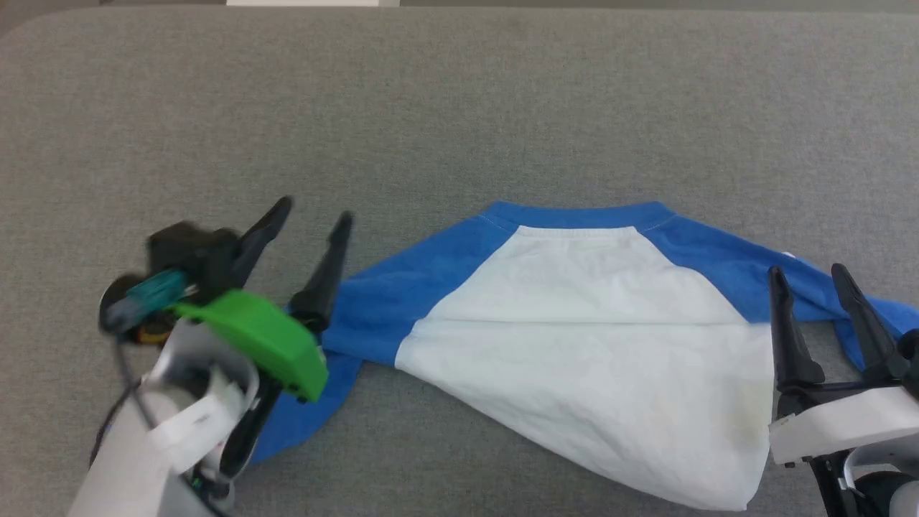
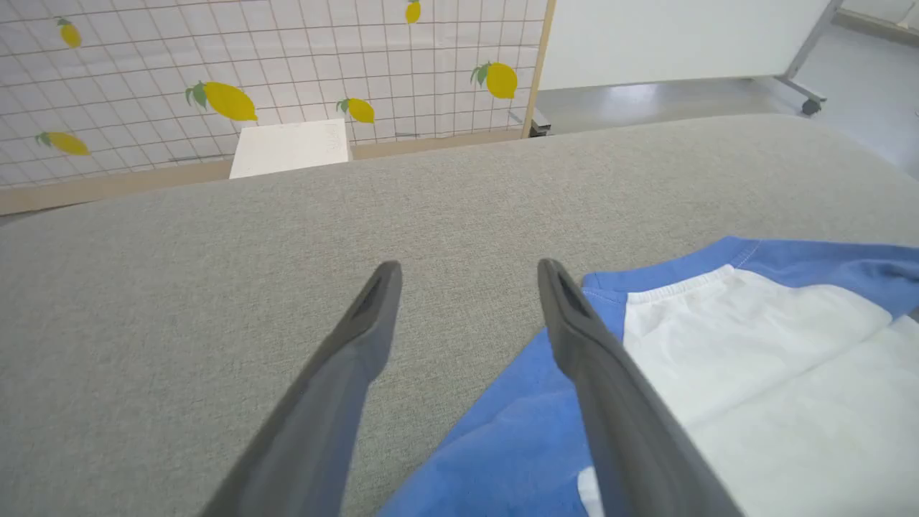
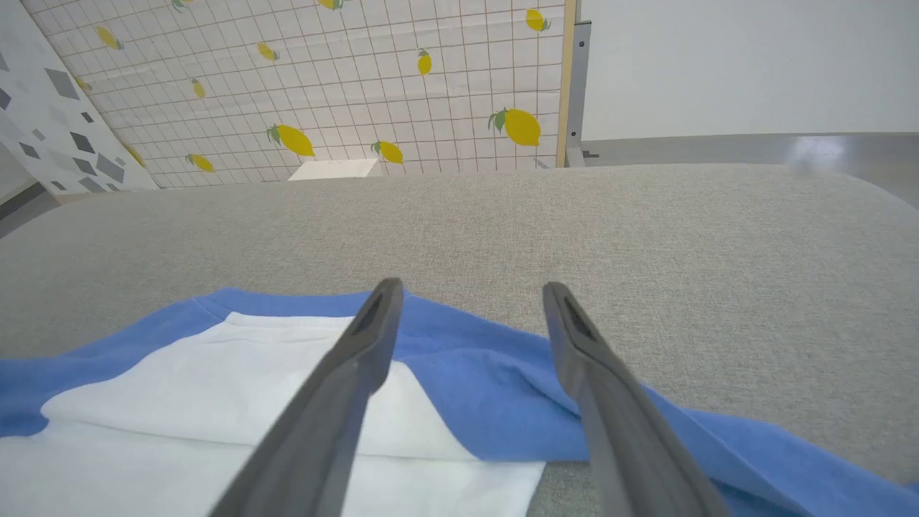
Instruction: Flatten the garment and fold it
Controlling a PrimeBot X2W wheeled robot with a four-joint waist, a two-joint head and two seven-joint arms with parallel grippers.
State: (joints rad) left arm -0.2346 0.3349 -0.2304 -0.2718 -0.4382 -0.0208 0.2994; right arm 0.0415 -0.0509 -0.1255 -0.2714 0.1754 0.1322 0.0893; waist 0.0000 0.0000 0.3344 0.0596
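Grey fabric (image 1: pixel 459 108) covers the broad surface under both claws. Closest in, the left gripper (image 1: pixel 316 210) has its jaws spread wide with nothing between them. Its right finger (image 2: pixel 574 337) lies over the blue sleeve edge of the garment (image 1: pixel 589 345), and its left finger is over bare grey. The right gripper (image 1: pixel 806 271) is spread just as wide and empty, its fingers above the other blue sleeve. Neither claw touches the cloth. Between the claws the shirt's white body lies creased, slanting down toward the right claw's base. Its blue neck trim lies just beyond the fingertips. Far past the table edge a white box (image 2: pixel 291 147) stands before a lemon-print grid panel (image 2: pixel 287 57).
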